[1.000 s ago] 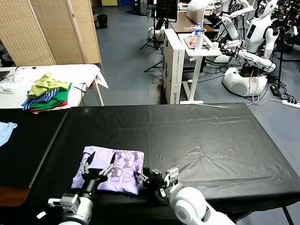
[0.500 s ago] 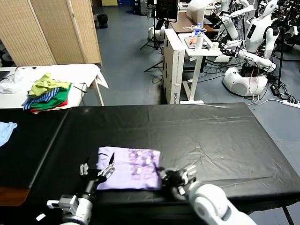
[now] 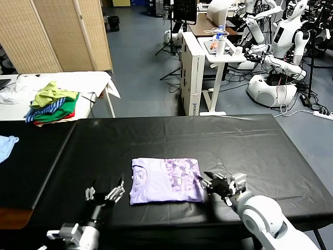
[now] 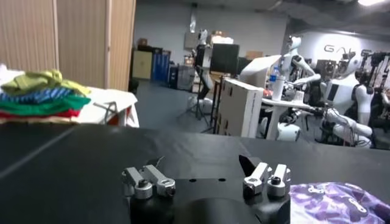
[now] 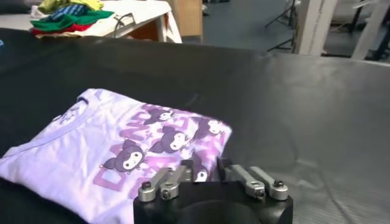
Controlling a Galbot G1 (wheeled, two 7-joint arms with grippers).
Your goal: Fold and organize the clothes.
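Near the front edge of the tabletop (image 3: 250,140), the left pincer (image 3: 105,191) hovers with its fingers spread wide and nothing between them, a little apart from the shirt's left edge. The right pincer (image 3: 221,183) sits low at the shirt's right edge, its fingertips at the cloth; from the right wrist view the fingers (image 5: 159,182) stand parted with the hem just ahead of them, and they are not pinching the cloth.

Between the two pincers lies the shirt (image 3: 166,179), folded into a flat rectangle, print side up, with the purple cartoon print (image 5: 159,141) toward its right half and the collar toward its left. It rests close to the front edge, roughly midway along it.

At the tabletop's far left edge lies a blue cloth (image 3: 7,144). Beyond the far left corner, a white table (image 3: 93,80) carries a pile of garments (image 3: 53,101).
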